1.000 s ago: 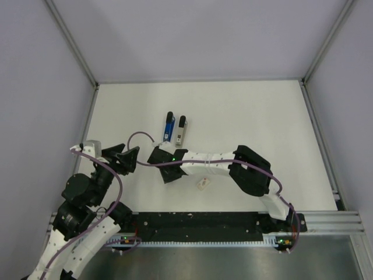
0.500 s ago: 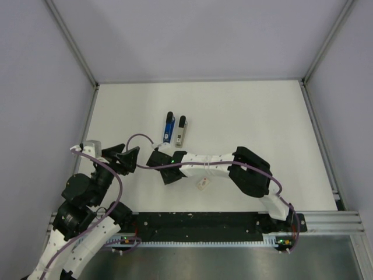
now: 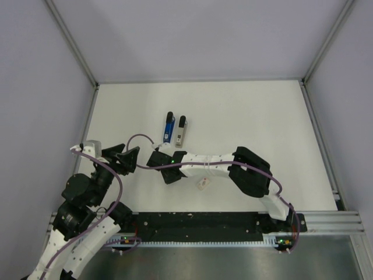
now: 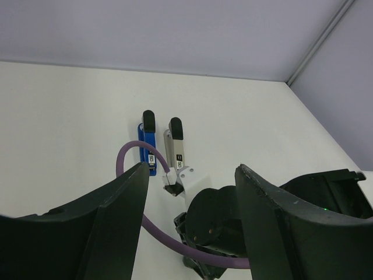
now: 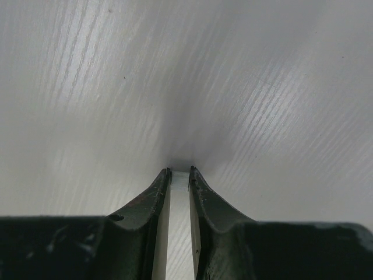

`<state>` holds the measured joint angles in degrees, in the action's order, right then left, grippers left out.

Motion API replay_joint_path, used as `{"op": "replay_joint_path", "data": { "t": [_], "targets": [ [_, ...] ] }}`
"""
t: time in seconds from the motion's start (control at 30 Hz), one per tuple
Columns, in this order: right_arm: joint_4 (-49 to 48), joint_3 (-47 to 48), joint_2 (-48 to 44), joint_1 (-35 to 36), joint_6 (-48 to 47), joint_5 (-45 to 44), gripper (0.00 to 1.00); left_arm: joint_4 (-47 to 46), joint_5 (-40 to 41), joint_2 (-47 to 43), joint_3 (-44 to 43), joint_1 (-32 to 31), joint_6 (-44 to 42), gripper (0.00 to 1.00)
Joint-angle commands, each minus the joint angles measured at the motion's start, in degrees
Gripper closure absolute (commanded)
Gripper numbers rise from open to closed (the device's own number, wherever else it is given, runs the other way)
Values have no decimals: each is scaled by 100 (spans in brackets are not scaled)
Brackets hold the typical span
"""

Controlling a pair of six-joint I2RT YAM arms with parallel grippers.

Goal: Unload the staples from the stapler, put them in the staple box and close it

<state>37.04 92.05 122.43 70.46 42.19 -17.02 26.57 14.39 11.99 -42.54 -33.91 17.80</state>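
Seemingly nipping staples [image 5: 179, 221] between right fingers [image 5: 160, 204], down left of the table's [image 3: 262, 116] middle; holding left fingers [image 4: 116, 221] wide apart, empty, near the left edge

Our left gripper [image 4: 191, 168] hangs wide-jawed above the table [image 3: 262, 116]; our right gripper [image 5: 179, 171] reaches tips-down onto it, jaws nearly together.

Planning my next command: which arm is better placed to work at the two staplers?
Right, likely. The right gripper is down at the table just short of the grey stapler, jaws nearly closed. The left gripper hangs back by the table's left edge, jaws wide, holding nothing.
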Motion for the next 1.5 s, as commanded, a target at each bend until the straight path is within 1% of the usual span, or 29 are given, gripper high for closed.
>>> {"op": "replay_joint_path", "data": {
  "t": [0.0,0.17,0.33,0.6,0.83,1.03,1.27,1.47],
  "targets": [
    [234,50,202,91,26,-82,85,-266,-7,-30,9,-19,-31,34],
    [234,-73,-61,91,0,-188,86,-257,11,14,1,-19,-31,34],
    [216,-441,-737,65,-106,-443,86,-249,20,128,9,-2,-40,34],
    [128,-1856,-2142,-260,-36,-724,86,-231,46,392,1,34,-49,34],
    [128,-2972,-3435,-840,-36,-821,86,-222,90,638,1,113,-40,34],
    [146,-3878,-4288,-1604,-80,-759,86,-231,46,884,-8,139,-58,34],
    [137,-4572,-4842,-2334,-124,-689,86,-204,20,1156,-52,148,-58,34],
    [14,-4898,-4992,-2773,-176,-707,86,-213,37,1262,-52,183,-66,34]
  ]
}}
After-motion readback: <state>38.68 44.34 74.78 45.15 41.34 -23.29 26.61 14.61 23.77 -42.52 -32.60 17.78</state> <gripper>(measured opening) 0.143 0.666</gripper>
